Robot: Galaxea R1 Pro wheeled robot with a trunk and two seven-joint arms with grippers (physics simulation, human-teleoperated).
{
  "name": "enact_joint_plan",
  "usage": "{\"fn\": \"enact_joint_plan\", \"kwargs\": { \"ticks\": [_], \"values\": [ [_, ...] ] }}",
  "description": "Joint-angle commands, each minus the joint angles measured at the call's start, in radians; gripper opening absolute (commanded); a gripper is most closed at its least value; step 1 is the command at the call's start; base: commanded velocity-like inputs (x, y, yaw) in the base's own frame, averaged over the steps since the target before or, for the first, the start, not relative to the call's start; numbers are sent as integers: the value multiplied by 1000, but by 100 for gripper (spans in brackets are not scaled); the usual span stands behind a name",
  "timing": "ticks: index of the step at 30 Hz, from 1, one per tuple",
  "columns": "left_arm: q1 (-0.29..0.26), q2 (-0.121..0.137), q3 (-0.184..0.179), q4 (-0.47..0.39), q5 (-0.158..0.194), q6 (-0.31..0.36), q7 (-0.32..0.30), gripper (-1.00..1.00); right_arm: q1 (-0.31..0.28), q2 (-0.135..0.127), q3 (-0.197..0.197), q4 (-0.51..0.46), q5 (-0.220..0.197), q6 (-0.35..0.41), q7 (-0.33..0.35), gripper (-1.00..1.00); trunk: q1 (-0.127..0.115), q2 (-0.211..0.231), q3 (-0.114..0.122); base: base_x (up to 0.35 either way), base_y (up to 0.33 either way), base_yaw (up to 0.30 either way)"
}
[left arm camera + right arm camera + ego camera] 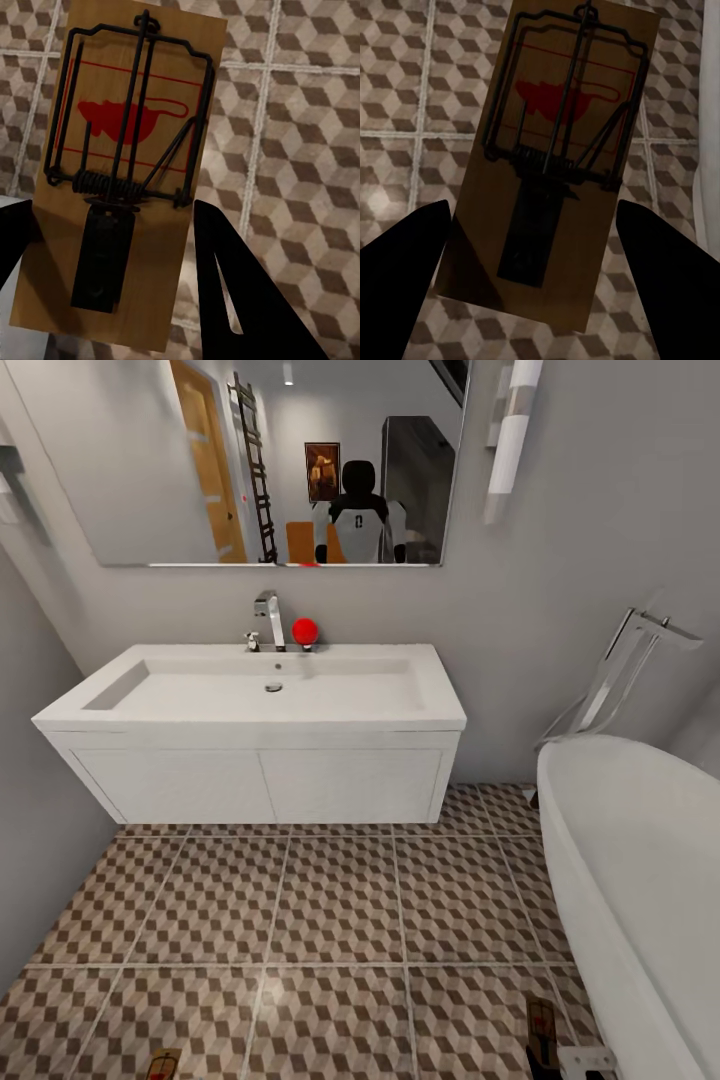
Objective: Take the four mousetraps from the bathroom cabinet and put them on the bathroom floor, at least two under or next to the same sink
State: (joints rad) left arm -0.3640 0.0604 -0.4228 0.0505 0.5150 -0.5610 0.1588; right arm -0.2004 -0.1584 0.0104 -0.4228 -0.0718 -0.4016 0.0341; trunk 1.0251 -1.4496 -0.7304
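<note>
Ahead of me: wide white rectangular sink [250, 695] on a white wall-hung vanity [260, 780], with a chrome tap [268, 620] and a small red ball [304, 630] at its back edge.
Above the sink: large wall mirror [150, 460], my own white and black trunk reflected in it.
Floor: large square tiles printed with brown, beige and grey cubes [330, 920], running under the vanity.
To my right: white rounded bathtub [640, 880] with a tilted chrome filler [620, 670] behind it.
My left claw [112, 247]: dark fingers on either side of a flat brown wooden mousetrap with a red mouse print and a black wire spring [127, 172], gripped by its near end, the tiles behind it.
My right claw [532, 247]: dark fingers flanking a second wooden mousetrap of the same make [562, 157], which they grip above the tiles.
Head view, bottom edge: left-hand trap [162, 1065] low at left, right-hand trap [543, 1032] just beside the tub.
</note>
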Motion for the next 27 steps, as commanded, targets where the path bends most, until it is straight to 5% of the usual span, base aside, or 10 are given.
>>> {"fn": "enact_joint_plan", "kwargs": {
  "ticks": [1,14,17,19,21,22,24,27],
  "values": [
    [-1,-1,-8,3,-3,-3,8,-100,-1,-1,1,1,-8,-3,4,-100,0,0,-1,0,0,0],
    [-1,-1,-7,2,-3,16,7,-100,-1,0,2,16,-7,-3,4,-100,0,0,-1,0,0,0],
    [-1,-3,-5,-16,-4,105,7,-100,-1,4,3,10,-5,4,0,-100,0,0,-1,0,0,0],
    [-2,-1,-4,-68,-5,234,7,-100,-2,16,3,-12,-2,20,-18,-100,0,0,-1,0,0,0],
    [-3,11,-4,-209,-7,478,7,-100,-14,32,4,-81,3,87,-73,-100,0,0,-1,0,0,0],
    [-3,15,-4,-254,-7,544,8,-100,-19,35,4,-107,5,117,-90,-100,0,0,-1,0,0,0],
    [-8,26,-3,-444,-10,792,10,-100,-51,46,5,-228,21,285,-151,-100,0,0,-1,0,0,0],
    [-37,31,-1,-627,-11,978,20,-100,-105,67,6,-368,34,480,-183,-100,0,0,-1,0,0,0]
  ]
}}
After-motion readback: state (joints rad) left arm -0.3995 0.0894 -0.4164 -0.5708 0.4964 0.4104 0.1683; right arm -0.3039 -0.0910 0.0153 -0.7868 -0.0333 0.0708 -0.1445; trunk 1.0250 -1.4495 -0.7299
